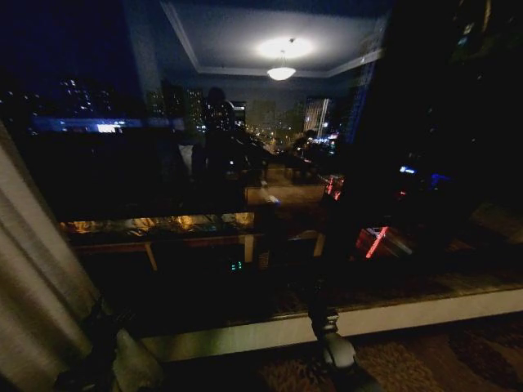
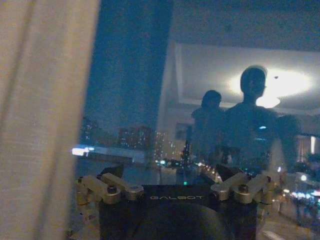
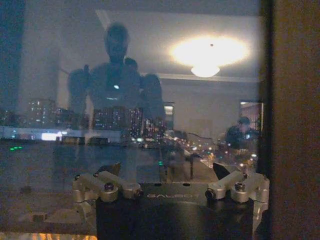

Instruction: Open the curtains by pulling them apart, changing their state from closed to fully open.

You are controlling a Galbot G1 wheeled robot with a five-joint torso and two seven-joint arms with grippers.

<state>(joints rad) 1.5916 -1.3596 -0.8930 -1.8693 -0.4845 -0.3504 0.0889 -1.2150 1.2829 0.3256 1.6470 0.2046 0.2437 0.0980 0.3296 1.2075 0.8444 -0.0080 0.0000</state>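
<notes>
Night view through the window (image 1: 245,163). Your left gripper (image 2: 175,182) faces the glass with its fingers (image 2: 107,187) spread wide and holding nothing; the cream curtain (image 2: 40,120) hangs just beside it, gathered at the window's left edge (image 1: 33,269). Your right gripper (image 3: 172,182) is likewise open and empty, near the dark strip (image 3: 295,120) at the window's right side.

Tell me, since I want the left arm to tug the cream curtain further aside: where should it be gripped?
Grip the curtain on its free inner edge, the vertical border beside the dark window glass. Bring the left pincer in from the window side, since its open fingers already face the glass beside that edge. The hanging pleats give a fold to pinch.
</notes>
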